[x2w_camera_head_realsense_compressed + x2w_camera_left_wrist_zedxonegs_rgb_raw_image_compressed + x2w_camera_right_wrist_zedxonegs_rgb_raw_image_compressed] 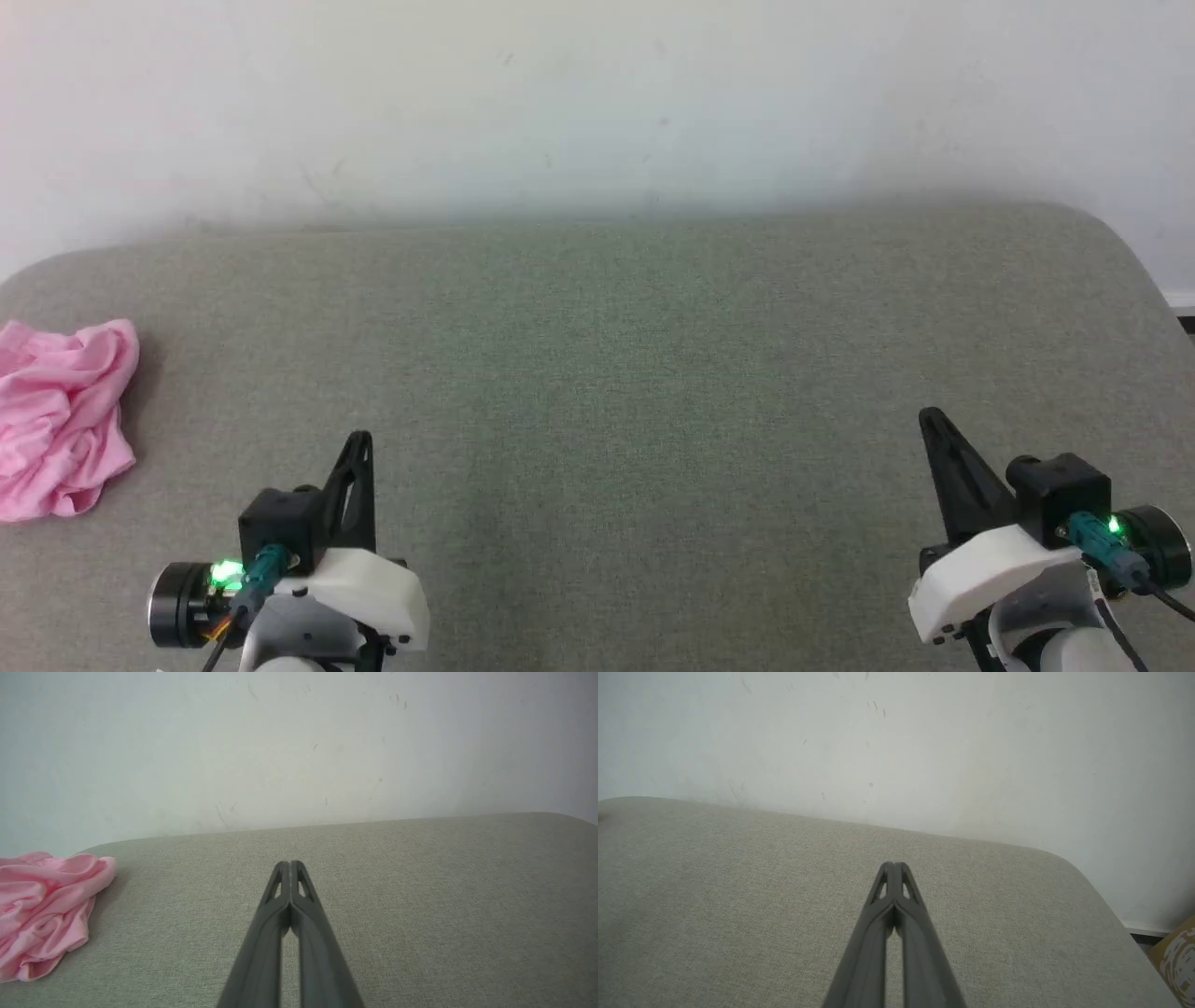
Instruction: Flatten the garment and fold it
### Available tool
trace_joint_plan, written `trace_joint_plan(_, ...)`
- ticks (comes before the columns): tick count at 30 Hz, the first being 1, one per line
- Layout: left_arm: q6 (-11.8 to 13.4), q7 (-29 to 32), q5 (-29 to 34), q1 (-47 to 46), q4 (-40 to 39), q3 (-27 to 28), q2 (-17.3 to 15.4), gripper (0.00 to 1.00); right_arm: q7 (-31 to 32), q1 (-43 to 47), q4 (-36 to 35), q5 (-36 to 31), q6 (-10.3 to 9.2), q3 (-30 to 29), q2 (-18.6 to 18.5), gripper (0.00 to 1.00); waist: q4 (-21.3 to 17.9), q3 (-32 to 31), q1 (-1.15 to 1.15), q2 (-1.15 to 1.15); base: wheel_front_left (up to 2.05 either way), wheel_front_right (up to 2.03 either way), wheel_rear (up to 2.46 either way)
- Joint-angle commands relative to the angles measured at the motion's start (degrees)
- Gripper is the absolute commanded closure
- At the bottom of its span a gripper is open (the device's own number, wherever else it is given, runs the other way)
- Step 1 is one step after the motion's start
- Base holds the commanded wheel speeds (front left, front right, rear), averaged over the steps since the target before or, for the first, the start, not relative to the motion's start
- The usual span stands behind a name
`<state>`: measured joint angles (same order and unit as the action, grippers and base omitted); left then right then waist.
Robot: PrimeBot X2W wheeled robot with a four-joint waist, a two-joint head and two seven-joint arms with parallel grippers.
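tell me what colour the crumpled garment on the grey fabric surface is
Plain light pink; the crumpled soft garment shows best in the left wrist view.

Garment (58, 420) partly beyond the left edge

soft even daylight, faint shadow right of the garment (61, 420), washed-out wall (597, 103), mild softness, no glare

Left gripper (359, 446) sits at 7 o'clock in head view, fingers pressed tip to tip, pointing to 12. Right gripper (932, 425) is at 5 o'clock, tips likewise touching, leaning toward 11. Left wrist (359, 586) and right wrist (985, 560) are low, each lit green.
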<state>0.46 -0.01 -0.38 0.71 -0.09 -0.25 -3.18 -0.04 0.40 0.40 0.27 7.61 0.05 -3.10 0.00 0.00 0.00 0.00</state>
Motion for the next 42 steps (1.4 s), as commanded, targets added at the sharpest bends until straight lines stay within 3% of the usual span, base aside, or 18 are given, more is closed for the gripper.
trace_joint_plan(1, -0.5, 0.0, 0.4, -0.7, 0.1, 0.2, 0.3, 1.0, 0.0, -0.4, -0.4, -0.3, -0.12, 0.0, 0.2, 1.0, 0.0, 0.0, 0.0, 0.0, 0.0, 0.0, 0.0)
trace_joint_plan(21, -0.5, 0.0, 0.4, -0.7, 0.1, 0.2, 0.3, 1.0, 0.0, -0.4, -0.4, -0.3, -0.12, 0.0, 0.2, 1.0, 0.0, 0.0, 0.0, 0.0, 0.0, 0.0, 0.0)
trace_joint_plan(22, 0.0, 0.0, 0.0, 0.0, 0.0, 0.0, 0.0, 0.0, 0.0, 0.0, 0.0, 0.0, 0.0, 0.0, 0.0, 0.0, 0.0, 0.0, 0.0, 0.0, 0.0, 0.0, 0.0)
trace_joint_plan(42, 3.0, -2.3, 0.1, -0.7, -0.6, -1.7, 0.0, 0.0, -2.3, 0.1, -1.7, 3.2, -0.02, -1.4, 0.0, 0.0, 1.3, 0.5, 0.0, 0.0, 0.0, 0.0, 0.0)
